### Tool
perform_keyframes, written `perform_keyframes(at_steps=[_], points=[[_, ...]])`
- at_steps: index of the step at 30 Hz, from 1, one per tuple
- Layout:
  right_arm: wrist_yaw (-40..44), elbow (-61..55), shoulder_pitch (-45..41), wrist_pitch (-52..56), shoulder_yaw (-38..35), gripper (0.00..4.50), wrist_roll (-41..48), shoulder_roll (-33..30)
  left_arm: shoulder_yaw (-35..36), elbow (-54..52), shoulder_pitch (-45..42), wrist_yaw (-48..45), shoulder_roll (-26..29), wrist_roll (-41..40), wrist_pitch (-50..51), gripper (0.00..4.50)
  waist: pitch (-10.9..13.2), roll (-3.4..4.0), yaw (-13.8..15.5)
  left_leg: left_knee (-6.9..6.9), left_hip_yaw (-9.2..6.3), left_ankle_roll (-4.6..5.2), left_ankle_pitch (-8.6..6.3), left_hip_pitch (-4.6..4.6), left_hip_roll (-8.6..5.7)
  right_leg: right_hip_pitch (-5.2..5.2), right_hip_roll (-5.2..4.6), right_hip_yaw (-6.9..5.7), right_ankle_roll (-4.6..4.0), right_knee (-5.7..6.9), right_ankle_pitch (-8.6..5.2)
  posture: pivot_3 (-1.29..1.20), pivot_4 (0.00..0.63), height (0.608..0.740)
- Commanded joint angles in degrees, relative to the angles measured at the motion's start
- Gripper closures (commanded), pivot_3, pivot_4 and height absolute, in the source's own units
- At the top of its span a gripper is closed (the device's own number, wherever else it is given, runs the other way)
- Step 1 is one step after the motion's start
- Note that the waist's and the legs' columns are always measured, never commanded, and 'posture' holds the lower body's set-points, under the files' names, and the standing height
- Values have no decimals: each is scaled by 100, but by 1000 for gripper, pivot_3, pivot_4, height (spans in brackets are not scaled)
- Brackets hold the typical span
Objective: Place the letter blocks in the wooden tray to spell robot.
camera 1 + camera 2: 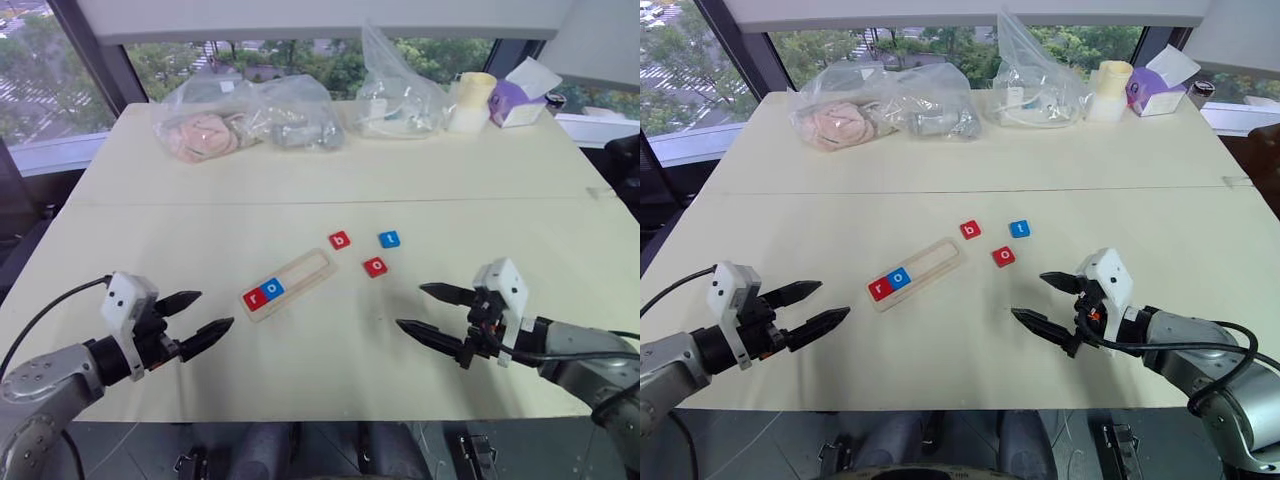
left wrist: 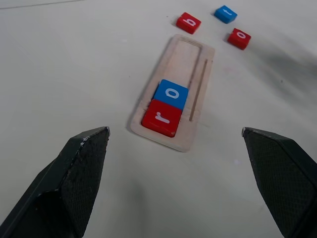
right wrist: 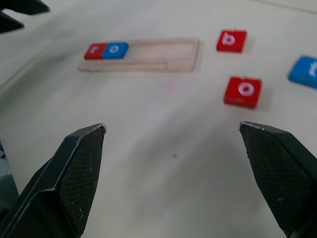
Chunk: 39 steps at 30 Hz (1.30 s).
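Lying in the wooden tray (image 1: pixel 288 284) are the red r block (image 1: pixel 254 298) and blue o block (image 1: pixel 273 288); red b block (image 1: pixel 340 240), red o block (image 1: pixel 375 267) and blue t block (image 1: pixel 389 239) rest just beyond the tray's far end on the counter (image 1: pixel 330 180). Left gripper (image 1: pixel 203 318) and right gripper (image 1: pixel 425 310) are released, near the tray.

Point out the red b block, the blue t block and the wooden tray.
red b block (image 1: pixel 340 240): left eye view, top face.
blue t block (image 1: pixel 389 239): left eye view, top face.
wooden tray (image 1: pixel 308 268): left eye view, bare recess.
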Motion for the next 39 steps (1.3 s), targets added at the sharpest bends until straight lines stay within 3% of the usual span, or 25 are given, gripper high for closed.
perform_keyframes(at_steps=[1,22,28,32,39], points=[[-58,-200,-155,-26,181,83,-32,-74,-120,-127,23,-131,131,165,-95,0,0,0,1,1,2,0,0,-2,0,0,-2,0,0,-1,0,0,150,740],[44,57,-215,-471,920,83,-735,-116,-229,371,-407,-268,73,758,-681,0,-1,-4,11,3,8,18,10,-32,-6,-22,-10,-4,3,-6,1,0,150,740],[172,-237,-667,402,791,83,127,-341,-1001,444,-717,-787,905,1705,-1018,0,0,-2,6,4,9,19,11,-32,-6,-25,-6,-4,2,-3,2,0,150,740],[2,-314,-1334,772,938,83,275,-467,-1636,793,-1808,-800,904,1900,-893,0,2,-5,20,9,1,18,11,-32,-4,-20,-5,-9,2,2,3,0,150,740],[-104,-449,-1479,790,1184,83,185,-418,-2306,1233,-2484,-851,461,2124,-946,0,2,-7,0,1,11,24,9,-42,-8,-33,-5,-12,30,-2,11,0,150,740]])
